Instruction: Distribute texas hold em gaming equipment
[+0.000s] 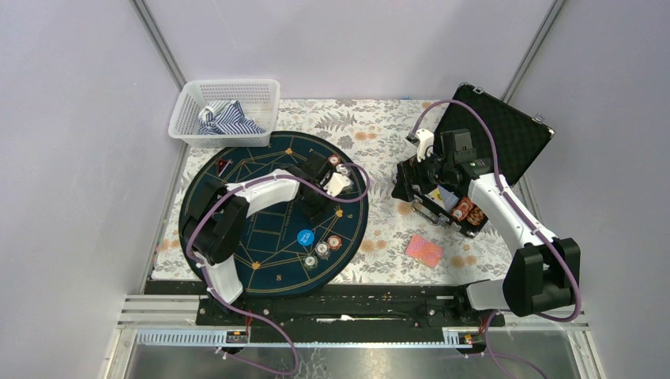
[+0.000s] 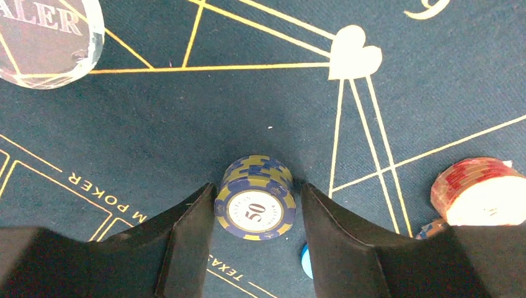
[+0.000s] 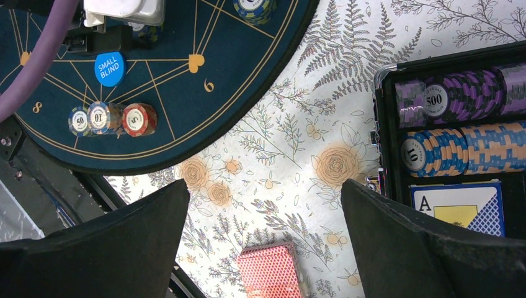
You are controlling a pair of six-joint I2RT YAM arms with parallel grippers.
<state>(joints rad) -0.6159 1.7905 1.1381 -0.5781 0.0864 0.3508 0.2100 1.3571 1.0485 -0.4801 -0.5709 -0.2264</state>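
Observation:
My left gripper (image 2: 255, 186) straddles a small stack of blue-and-yellow "50" chips (image 2: 255, 195) on the dark blue mat (image 2: 186, 124). Its left finger (image 2: 192, 236) is at the stack's edge, and a thin gap separates the stack from the right finger (image 2: 335, 236). A clear dealer disc (image 2: 43, 43) and a red chip stack (image 2: 477, 189) lie nearby. My right gripper (image 3: 263, 186) hangs wide open over the floral cloth, with the red-backed cards (image 3: 270, 273) below it. A blue "small blind" disc (image 3: 110, 68) and three chip stacks (image 3: 111, 118) sit near the mat's rim.
The open black case (image 3: 387, 124) at the right holds rows of purple chips (image 3: 459, 93), orange-and-blue chips (image 3: 459, 149) and a blue card deck (image 3: 459, 208). A white basket (image 1: 225, 110) with striped cloth stands at the back left. A purple cable (image 3: 37, 56) crosses the mat.

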